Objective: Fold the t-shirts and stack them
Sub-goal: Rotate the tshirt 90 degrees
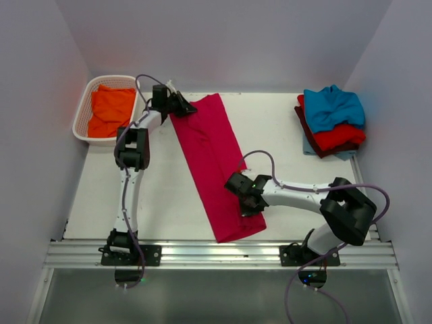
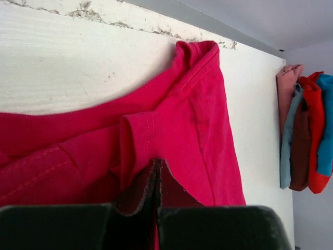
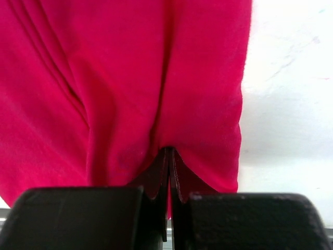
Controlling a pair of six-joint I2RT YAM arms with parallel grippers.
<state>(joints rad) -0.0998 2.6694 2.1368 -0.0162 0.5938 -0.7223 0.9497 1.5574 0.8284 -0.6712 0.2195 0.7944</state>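
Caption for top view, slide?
Left gripper and right gripper pinch pink shirt; stack at right, orange shirt in basket.

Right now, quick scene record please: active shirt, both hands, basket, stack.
active shirt: crimson-pink t-shirt, folded into a long strip, diagonal on the table
left hand: shut on the strip's far end
right hand: shut on its right edge, towards the near end
basket: far left, holds orange t-shirt
stack: far right, teal-blue t-shirt on top, red t-shirt beneath

Maroon t-shirt (image 1: pixel 307 129) mostly hidden under red t-shirt (image 1: pixel 341 137); crimson-pink t-shirt (image 3: pixel 130 78) cropped in wrist views.
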